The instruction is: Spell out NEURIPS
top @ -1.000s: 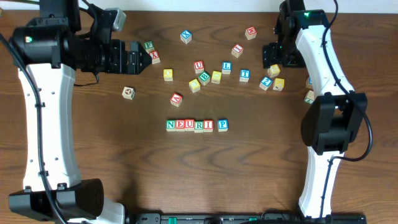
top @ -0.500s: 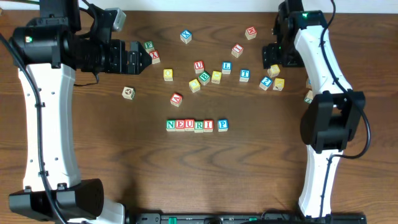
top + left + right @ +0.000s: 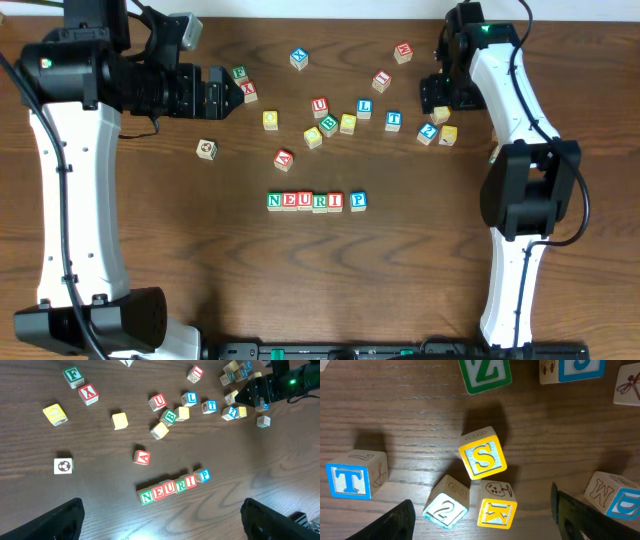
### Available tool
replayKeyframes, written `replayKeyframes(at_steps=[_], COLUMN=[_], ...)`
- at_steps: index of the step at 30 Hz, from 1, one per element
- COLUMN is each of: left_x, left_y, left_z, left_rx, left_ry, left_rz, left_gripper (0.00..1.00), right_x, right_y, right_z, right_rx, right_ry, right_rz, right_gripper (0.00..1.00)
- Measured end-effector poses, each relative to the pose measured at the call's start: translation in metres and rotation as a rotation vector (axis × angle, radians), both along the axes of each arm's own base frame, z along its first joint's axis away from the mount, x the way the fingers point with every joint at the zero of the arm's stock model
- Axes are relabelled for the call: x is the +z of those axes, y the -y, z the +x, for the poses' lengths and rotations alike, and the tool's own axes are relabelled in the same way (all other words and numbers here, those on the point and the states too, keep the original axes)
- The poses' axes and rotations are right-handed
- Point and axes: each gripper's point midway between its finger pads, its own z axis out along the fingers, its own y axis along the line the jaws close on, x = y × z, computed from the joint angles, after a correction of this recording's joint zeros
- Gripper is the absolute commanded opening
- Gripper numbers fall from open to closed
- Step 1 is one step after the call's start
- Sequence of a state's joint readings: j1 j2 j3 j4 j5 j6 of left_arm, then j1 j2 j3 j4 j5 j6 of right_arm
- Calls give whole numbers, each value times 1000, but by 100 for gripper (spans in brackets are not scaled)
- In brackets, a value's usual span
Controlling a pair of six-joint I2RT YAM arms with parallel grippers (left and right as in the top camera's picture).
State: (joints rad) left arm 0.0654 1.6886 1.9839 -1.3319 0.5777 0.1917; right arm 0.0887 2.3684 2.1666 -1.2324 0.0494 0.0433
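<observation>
A row of cubes reading N [image 3: 275,201], E, U, R, I lies mid-table, with a blue P cube [image 3: 358,201] just right of it after a small gap. The row also shows in the left wrist view [image 3: 167,488]. A yellow S cube [image 3: 482,457] lies under my right gripper [image 3: 485,520], which is open and empty above it, with a 2 cube [image 3: 445,509] and a yellow K cube [image 3: 496,510] between its fingers. In the overhead view the S cube [image 3: 440,114] sits by the right gripper [image 3: 432,100]. My left gripper [image 3: 235,95] is open, empty and high at the back left.
Loose cubes are scattered across the back: blue X [image 3: 299,58], F [image 3: 239,73], red U [image 3: 319,105], L [image 3: 365,107], T [image 3: 393,120], A [image 3: 284,158], a ball cube [image 3: 206,148]. A green Z cube [image 3: 485,374] lies beyond the S.
The right arm has shifted slightly to the left over the cubes at the back right. The left arm and the cubes have not moved.
</observation>
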Motion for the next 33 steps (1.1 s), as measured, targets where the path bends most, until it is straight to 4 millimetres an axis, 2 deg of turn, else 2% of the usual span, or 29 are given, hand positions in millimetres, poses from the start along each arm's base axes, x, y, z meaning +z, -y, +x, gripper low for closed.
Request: replayKeyframes(at_steps=[4, 6, 8, 11, 21, 29, 31, 33], left_x=[0, 0, 0, 0, 0, 0, 0, 0], left_y=[0, 0, 0, 0, 0, 0, 0, 0], left_z=[0, 0, 0, 0, 0, 0, 0, 0], left_rx=[0, 0, 0, 0, 0, 0, 0, 0], left_ry=[0, 0, 0, 0, 0, 0, 0, 0], left_rz=[0, 0, 0, 0, 0, 0, 0, 0], left_gripper=[98, 98, 98, 98, 98, 98, 98, 98], right_x=[-12, -24, -50, -61, -60, -59, -59, -58], right_y=[0, 0, 1, -2, -2, -9, -10, -11], right_z=[-1, -3, -7, -8, 0, 17, 19, 20], right_rx=[6, 7, 7, 11, 12, 61, 65, 69], right_ry=[-25, -50, -103, -119, -86, -21, -11, -6], right_rz=[-3, -4, -8, 4, 7, 34, 39, 42], right_gripper=[80, 80, 79, 79, 79, 78, 76, 68])
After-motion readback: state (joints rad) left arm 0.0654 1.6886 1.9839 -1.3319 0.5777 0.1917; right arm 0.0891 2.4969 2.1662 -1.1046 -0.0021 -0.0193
